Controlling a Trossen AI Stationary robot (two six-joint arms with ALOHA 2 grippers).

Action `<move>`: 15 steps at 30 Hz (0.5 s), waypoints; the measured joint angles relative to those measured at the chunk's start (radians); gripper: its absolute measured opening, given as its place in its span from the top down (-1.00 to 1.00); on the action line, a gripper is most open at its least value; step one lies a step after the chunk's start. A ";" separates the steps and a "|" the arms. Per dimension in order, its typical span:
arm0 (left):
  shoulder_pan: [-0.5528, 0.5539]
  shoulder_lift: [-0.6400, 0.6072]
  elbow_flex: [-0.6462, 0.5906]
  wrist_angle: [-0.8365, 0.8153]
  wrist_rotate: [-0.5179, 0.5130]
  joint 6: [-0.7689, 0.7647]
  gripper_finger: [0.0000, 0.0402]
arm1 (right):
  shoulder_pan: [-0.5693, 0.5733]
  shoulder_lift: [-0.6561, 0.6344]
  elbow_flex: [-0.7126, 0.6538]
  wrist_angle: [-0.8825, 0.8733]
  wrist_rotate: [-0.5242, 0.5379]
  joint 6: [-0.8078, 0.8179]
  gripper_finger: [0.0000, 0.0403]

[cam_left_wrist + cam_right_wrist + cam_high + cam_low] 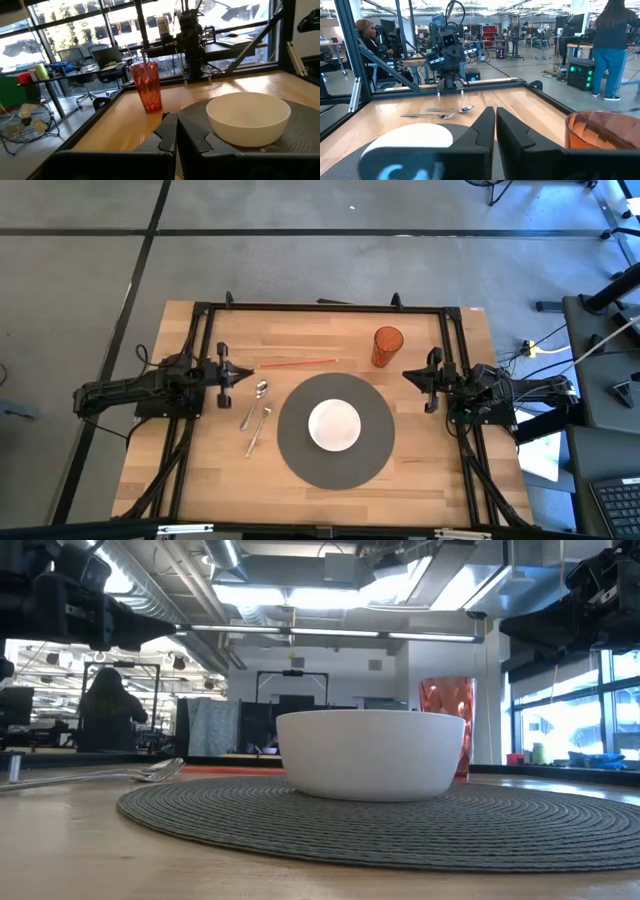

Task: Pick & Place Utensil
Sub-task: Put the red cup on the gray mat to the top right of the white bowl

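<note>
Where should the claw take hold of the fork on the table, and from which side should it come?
Probably at the middle of the fork's thin handle, from straight above. It lies flat on the table, so only the handle's two long edges offer a grip. The left claw is nearest. The spoon lies close beside it.

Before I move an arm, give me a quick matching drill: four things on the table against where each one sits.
Things:
1. bowl
2. cup
3. straw
4. fork

Places:
A. just off the mat's left edge, beside the spoon
B. middle of the round mat
C. near the right gripper
D. far side, near the left gripper

Pairs: 1-B, 2-C, 3-D, 4-A
</note>
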 joint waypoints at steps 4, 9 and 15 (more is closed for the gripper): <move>0.000 0.000 0.000 -0.004 -0.019 -0.002 1.00 | 0.000 0.000 0.000 0.000 0.000 0.004 0.91; 0.000 0.000 0.000 -0.005 -0.021 -0.002 0.99 | 0.000 0.000 0.000 0.000 0.000 0.003 0.91; 0.000 0.000 0.000 -0.008 -0.028 -0.002 0.99 | 0.000 0.000 0.000 0.028 0.001 0.005 0.91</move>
